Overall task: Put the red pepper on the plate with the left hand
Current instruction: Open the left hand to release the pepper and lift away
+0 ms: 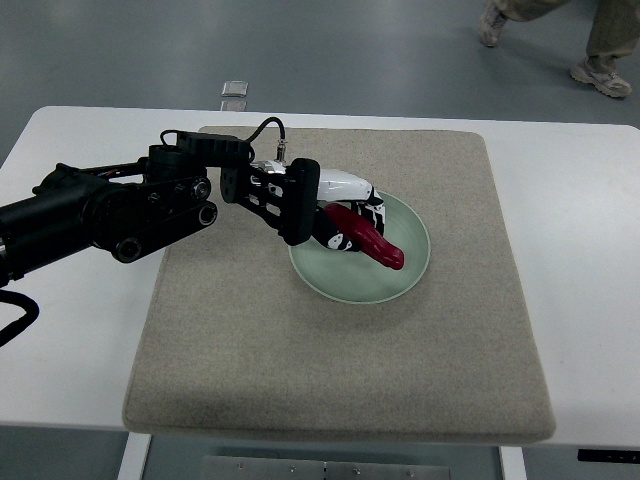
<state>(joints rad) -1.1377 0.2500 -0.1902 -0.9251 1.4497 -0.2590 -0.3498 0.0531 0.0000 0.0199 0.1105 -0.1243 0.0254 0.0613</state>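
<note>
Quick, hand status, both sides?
Left hand: shut on the red pepper, over the green plate.
Right hand: not in view.

text: none readable | labels: none legible on arm, plate (400, 285) or mat (340, 380) | numbers, signs: nothing to read here

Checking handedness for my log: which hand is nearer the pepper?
Left. The left hand grips the pepper over the plate; the right hand is out of view.
</note>
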